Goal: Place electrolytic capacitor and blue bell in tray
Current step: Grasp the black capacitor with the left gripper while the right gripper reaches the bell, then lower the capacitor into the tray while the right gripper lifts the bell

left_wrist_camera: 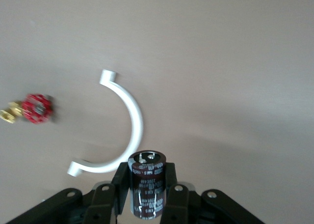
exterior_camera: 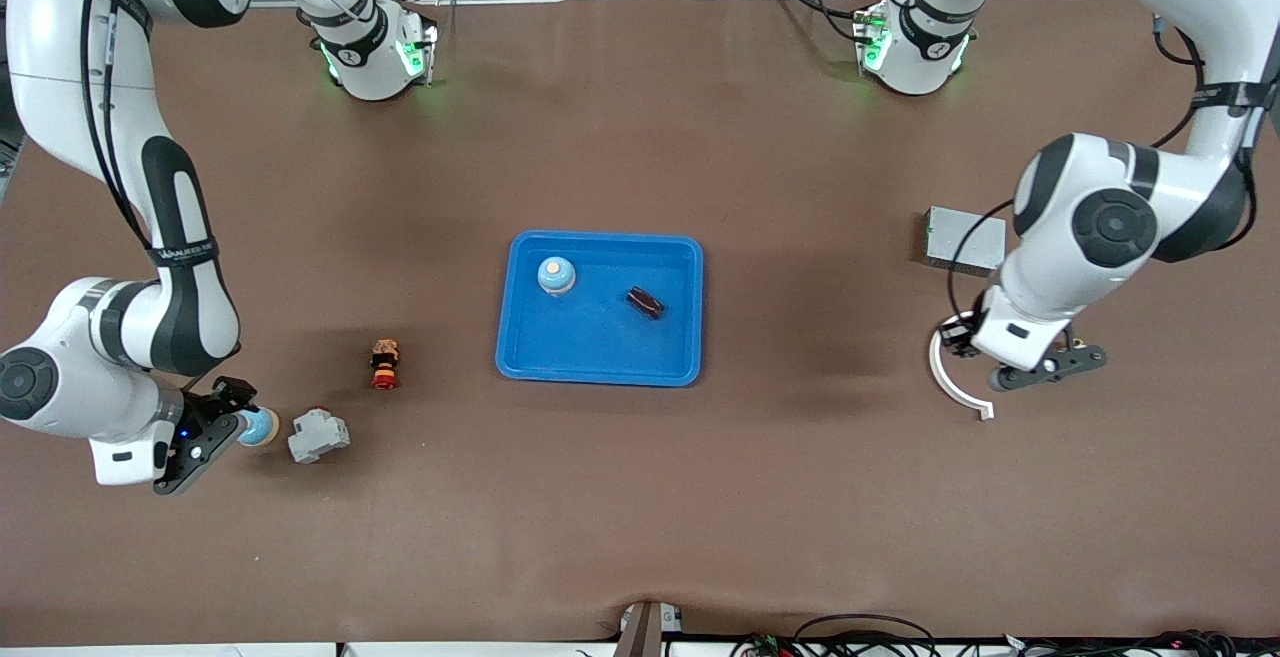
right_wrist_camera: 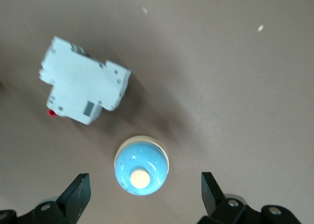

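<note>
A wide brown table [exterior_camera: 640,497] with a matte surface was seen, much of it bare between the parts. At its middle lay the tray [exterior_camera: 560,357], a shallow bright blue plastic rectangle with rounded corners. In it a blue bell [exterior_camera: 556,275] with a cream button and a dark electrolytic capacitor [exterior_camera: 645,302], lying on its side, were found well apart.

Toward the left arm's end, a grey metal box [exterior_camera: 965,237] and a curved white plastic clip [exterior_camera: 955,387] were noted. Over that clip, the left gripper [left_wrist_camera: 147,197] was clamped on a second capacitor [left_wrist_camera: 146,184], a glossy dark cylinder.

Toward the right arm's end, the right gripper [right_wrist_camera: 145,194] was spread wide above a second bell [right_wrist_camera: 141,166]. Beside it a blocky white circuit breaker [right_wrist_camera: 84,81] lay, with a small red-and-brown part [exterior_camera: 384,364] farther from the front camera.
</note>
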